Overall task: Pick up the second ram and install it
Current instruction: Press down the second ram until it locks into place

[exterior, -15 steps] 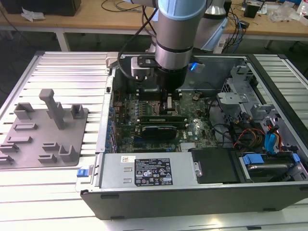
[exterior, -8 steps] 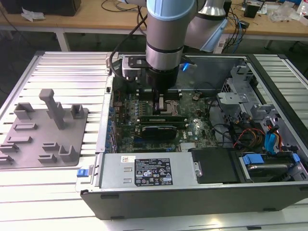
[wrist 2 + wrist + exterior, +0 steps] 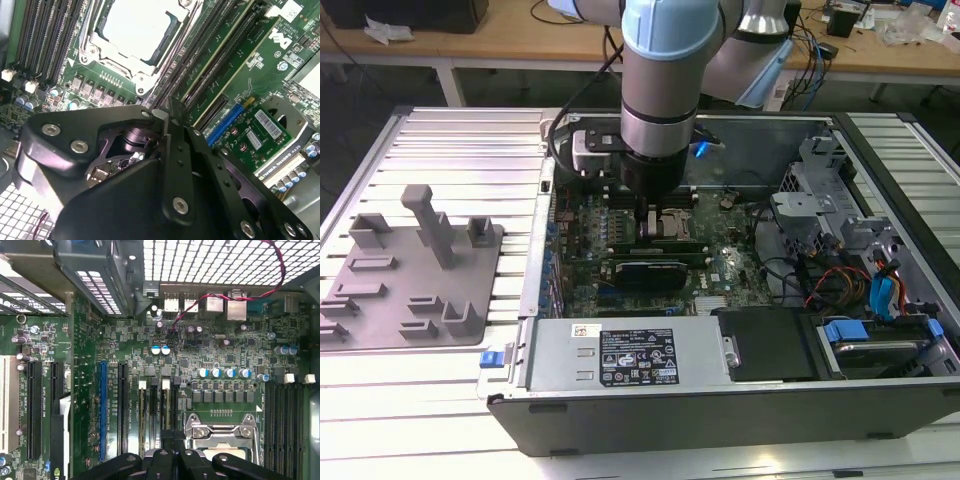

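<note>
Hand (image 3: 167, 112) down inside the open computer case (image 3: 620, 420), fingers together, apparently empty, the second ram (image 3: 171, 111) seen edge-on in the memory slots (image 3: 152, 415) beside the processor socket (image 3: 132, 30). Stick's long axis apparently parallel to the slots; facing unclear. Risk: slight misalignment or tilt, then jammed slot, unlatched end, or flexed motherboard (image 3: 210, 350).

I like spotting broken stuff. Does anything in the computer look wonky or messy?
The loose cables in the right part of the case look messy. The gripper is down over the motherboard beside the processor socket, and the grey fixture tray sits flat outside the case.
</note>
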Tool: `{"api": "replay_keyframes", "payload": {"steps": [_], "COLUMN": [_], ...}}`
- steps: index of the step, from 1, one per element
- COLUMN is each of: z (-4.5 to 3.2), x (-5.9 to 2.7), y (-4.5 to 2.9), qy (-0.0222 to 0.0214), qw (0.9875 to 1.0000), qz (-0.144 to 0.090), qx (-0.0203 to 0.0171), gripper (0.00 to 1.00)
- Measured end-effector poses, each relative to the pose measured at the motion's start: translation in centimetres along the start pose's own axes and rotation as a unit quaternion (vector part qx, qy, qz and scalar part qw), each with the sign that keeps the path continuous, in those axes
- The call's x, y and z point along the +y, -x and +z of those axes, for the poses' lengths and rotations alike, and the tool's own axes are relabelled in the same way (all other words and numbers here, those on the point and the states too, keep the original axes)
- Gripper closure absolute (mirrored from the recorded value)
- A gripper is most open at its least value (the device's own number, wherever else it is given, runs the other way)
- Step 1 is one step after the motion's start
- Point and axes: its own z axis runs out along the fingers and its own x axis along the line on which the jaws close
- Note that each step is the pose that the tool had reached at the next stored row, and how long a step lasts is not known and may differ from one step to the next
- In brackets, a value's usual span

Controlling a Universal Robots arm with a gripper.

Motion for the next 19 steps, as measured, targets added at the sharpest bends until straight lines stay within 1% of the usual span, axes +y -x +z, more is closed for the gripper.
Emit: {"api": "replay_keyframes", "payload": {"steps": [3,4,5,6,8,10,13,14,16,19], "z": [0.02,-0.42,-1.13,-1.86,-2.65,-3.87,-3.89,-3.91,-3.92,-3.92], "x": [0.0,-0.02,0.01,0.02,0.03,0.04,-0.99,-2.15,-3.03,-3.05], "y": [0.0,0.05,0.06,0.09,0.12,0.19,0.17,0.16,0.14,0.15], "qy": [-0.0001,-0.0009,-0.0001,-0.0001,-0.0001,-0.0002,-0.0001,0.0,0.0,0.0], "qw": [1.0,1.0,1.0,1.0,1.0,1.0,1.0,1.0,1.0,1.0], "qz": [0.0,0.0,0.0,0.0,0.0,0.0,0.0,0.0,0.0,0.0], "qx": [-0.0002,-0.0011,-0.0001,-0.0001,0.0,0.0001,0.0006,0.0006,0.0006,0.0006], "gripper": [0.92,0.92,0.92,0.92,0.92,0.92,0.92,0.92,0.92,0.92]}}
